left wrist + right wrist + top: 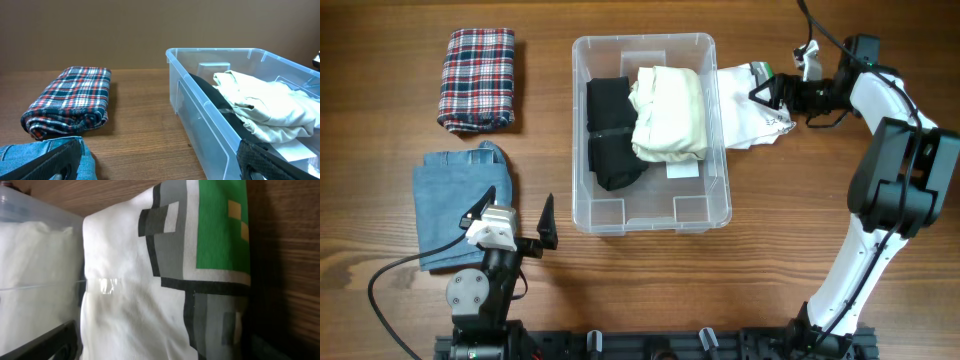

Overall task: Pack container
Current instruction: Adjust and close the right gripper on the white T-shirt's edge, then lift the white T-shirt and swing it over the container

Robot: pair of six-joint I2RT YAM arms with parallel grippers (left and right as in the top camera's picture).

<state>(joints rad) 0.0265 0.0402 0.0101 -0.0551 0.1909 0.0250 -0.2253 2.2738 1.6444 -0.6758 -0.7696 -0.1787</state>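
Overhead view: on your table (380, 150), the clear container (578, 180) sits central, with a rounded rim and an unreadable white label (683, 171) on its base. A white shirt (755, 125), block-printed green and grey, lies on the table beside its right side. The right gripper (767, 96) straddles the shirt, fingers apart. The left gripper (515, 215) has its fingers spread and empty.

White arm (886, 100) — black claw (761, 95), black cables (395, 266)
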